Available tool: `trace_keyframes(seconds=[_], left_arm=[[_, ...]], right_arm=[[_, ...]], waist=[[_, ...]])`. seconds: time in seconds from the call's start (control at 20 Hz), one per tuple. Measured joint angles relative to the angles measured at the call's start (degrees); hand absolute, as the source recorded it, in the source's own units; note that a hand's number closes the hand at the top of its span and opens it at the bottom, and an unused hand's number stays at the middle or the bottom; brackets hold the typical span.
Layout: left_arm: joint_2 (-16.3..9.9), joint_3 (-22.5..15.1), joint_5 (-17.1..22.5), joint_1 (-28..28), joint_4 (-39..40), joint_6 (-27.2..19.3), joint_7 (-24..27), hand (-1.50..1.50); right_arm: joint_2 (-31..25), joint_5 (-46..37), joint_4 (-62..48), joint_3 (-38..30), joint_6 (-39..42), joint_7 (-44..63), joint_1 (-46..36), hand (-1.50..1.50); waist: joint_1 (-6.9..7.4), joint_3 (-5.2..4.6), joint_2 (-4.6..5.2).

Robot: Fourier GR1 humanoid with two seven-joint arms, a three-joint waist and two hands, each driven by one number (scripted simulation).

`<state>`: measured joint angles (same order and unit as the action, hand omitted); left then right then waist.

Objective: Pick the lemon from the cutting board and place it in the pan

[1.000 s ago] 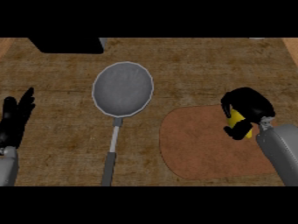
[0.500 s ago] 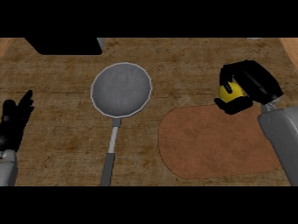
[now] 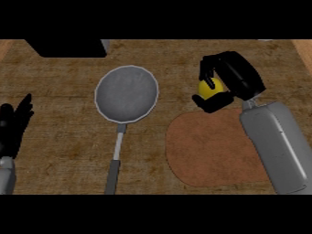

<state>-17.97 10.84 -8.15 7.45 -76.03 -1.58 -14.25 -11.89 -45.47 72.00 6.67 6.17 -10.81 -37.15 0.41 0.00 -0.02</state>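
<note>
Our right hand is curled around the lemon, carried clear of the cutting board just below it, so it can travel to the pan at its left.

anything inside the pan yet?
No. The pan shows only its bare grey bottom in the head view. The lemon is off to its right, in the curled right hand, whose fingers cover part of it. The cutting board below has nothing visible on it.

Forearms: smooth grey, rounded casings
Left hand: black, slender fingers
Right hand: black, blocky back, black fingers
</note>
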Motion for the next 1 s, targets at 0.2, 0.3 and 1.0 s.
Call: trace_keyframes(seconds=[0.2, 0.3, 1.0], left_arm=[[0.4, -0.3, -0.3, 0.5, 0.0, -0.1, -0.1, 0.00], [0.6, -0.4, -0.5, 0.9, 0.6, 0.0, 0.3, 0.00], [1.1, -2.1, -1.2, 4.8, 0.7, 1.3, -0.7, 0.00]], right_arm=[[5.6, 0.2, -7.4, -0.6, -1.8, 3.0, -6.6, 1.50], [8.0, 1.2, -11.6, 0.2, -4.4, 3.9, -8.7, 1.50], [11.8, 16.5, -43.4, 7.5, -18.5, 3.9, -25.6, 1.50]], waist=[[0.51, 0.00, 0.16], [0.78, -0.01, 0.26], [4.76, -0.01, 1.37]])
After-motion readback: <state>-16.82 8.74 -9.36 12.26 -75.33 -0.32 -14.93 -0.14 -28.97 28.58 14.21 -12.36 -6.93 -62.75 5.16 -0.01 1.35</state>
